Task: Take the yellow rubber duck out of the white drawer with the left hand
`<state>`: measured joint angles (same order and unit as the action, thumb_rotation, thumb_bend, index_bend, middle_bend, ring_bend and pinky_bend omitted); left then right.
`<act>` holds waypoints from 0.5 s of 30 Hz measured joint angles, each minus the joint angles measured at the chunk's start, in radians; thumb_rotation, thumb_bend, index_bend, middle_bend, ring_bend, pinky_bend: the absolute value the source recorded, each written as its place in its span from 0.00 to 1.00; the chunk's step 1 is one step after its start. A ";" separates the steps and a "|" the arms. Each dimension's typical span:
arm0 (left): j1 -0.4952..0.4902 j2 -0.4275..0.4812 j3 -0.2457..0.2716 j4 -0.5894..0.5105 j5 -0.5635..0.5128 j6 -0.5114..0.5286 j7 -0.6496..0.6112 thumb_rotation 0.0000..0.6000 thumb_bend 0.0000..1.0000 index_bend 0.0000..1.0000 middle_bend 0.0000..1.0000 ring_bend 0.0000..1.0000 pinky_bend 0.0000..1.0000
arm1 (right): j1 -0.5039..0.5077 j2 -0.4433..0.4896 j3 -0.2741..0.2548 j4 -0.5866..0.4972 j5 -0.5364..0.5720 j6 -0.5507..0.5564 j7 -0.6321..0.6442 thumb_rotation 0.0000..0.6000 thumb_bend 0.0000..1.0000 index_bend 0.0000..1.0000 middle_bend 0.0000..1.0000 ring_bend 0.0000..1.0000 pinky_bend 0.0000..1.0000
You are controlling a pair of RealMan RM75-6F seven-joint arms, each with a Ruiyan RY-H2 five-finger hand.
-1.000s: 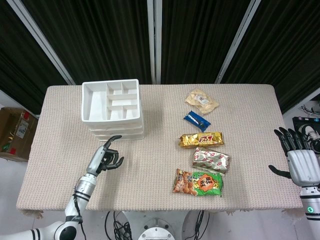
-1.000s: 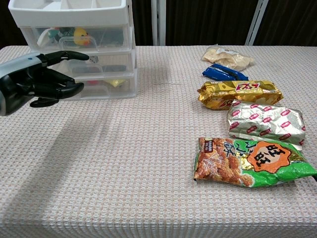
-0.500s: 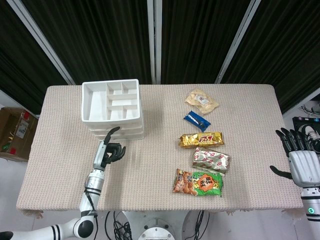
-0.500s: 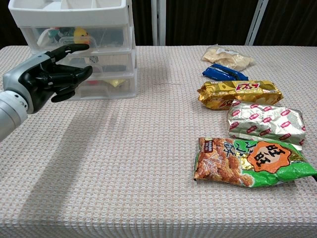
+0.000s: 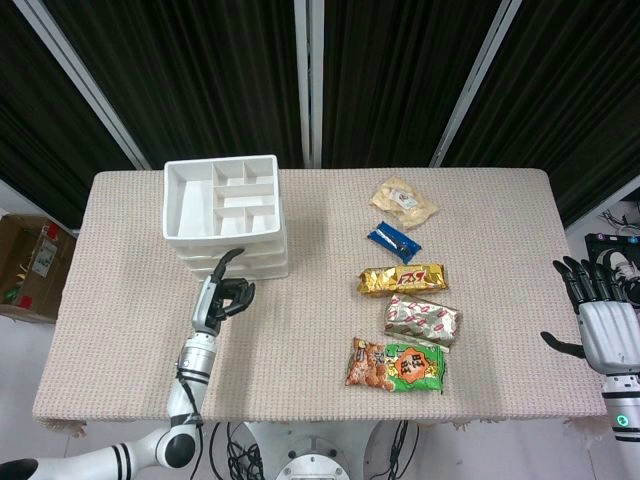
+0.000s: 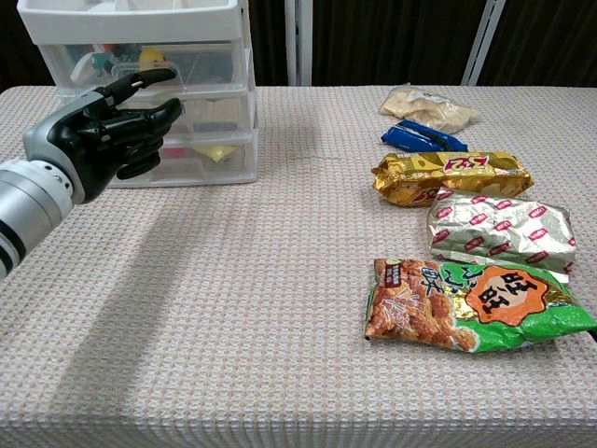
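Yellow rubber duck (image 6: 150, 62) in white drawer (image 6: 140, 67) (seemingly closed); left hand (image 6: 107, 131) curled, empty.

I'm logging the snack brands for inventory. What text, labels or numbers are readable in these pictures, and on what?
"旺旺": green snack bag, large characters in an orange oval.
Gold packet: red print, too blurred to read.
Silver packet: small red labels, too small to read.
Blue packet, pale packet, drawer unit: no legible text.

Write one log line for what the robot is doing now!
left robot hand: empty, fingers curled, in front of white drawer unit | yellow rubber duck: inside top drawer | right robot hand: open, off table edge
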<state>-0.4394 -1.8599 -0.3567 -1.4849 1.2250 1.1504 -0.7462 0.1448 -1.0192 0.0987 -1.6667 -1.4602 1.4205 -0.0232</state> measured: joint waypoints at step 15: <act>-0.011 -0.008 -0.055 0.001 -0.058 -0.077 -0.158 1.00 0.47 0.41 0.86 0.94 1.00 | 0.000 -0.006 -0.001 0.010 0.010 -0.007 0.006 1.00 0.01 0.00 0.05 0.00 0.02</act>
<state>-0.4501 -1.8679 -0.4113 -1.4841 1.1675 1.0736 -0.9040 0.1444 -1.0249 0.0980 -1.6568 -1.4503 1.4131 -0.0176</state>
